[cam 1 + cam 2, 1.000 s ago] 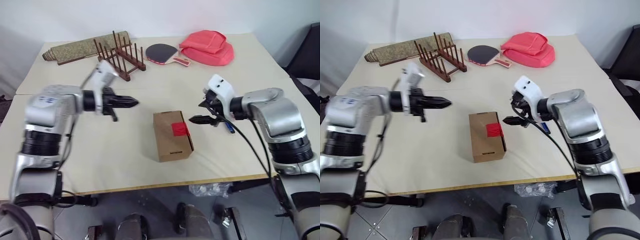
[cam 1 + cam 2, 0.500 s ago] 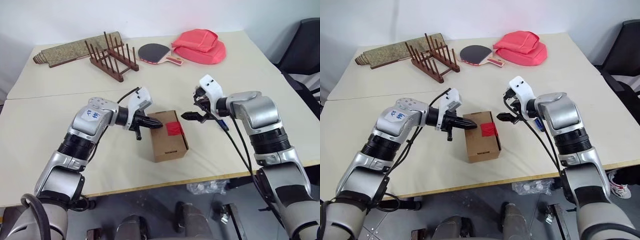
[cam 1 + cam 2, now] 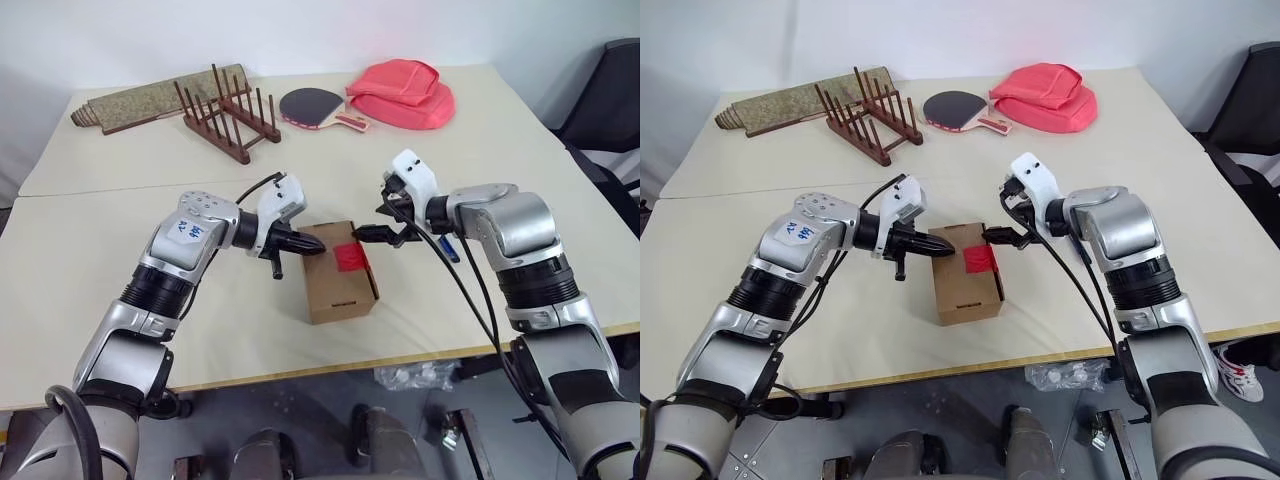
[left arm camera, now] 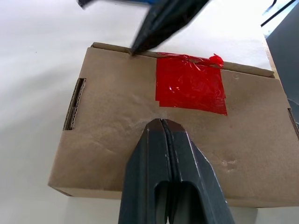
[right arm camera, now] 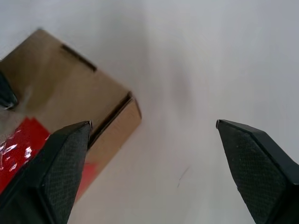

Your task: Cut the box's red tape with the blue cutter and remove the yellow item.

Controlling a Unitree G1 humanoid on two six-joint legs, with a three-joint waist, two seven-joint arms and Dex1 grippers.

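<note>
Cardboard box (image 3: 338, 271) under left gripper (image 4: 162, 125), jaws pressed together, beside red tape (image 4: 190, 89); right gripper (image 5: 152, 154) spread over its edge.

Bright, even light; soft shadows; right wrist view slightly blurred.

both arms are showing glossy silver-grey shells split by ribbed black rings at the joints. the left arm (image 3: 185, 240) is wearing a small white sticker with blue markings on its rounded silver shell. a white block-shaped camera housing is sitting on each wrist, and thin black cables are looping from these housings back along the forearms; on the right arm (image 3: 505, 225) a long cable is hanging loose. the left gripper (image 4: 161, 126) is showing two smooth tapered black fingers, and the right gripper (image 5: 152, 128) is showing fingers (image 5: 254, 156) with finely textured black pads.
</note>
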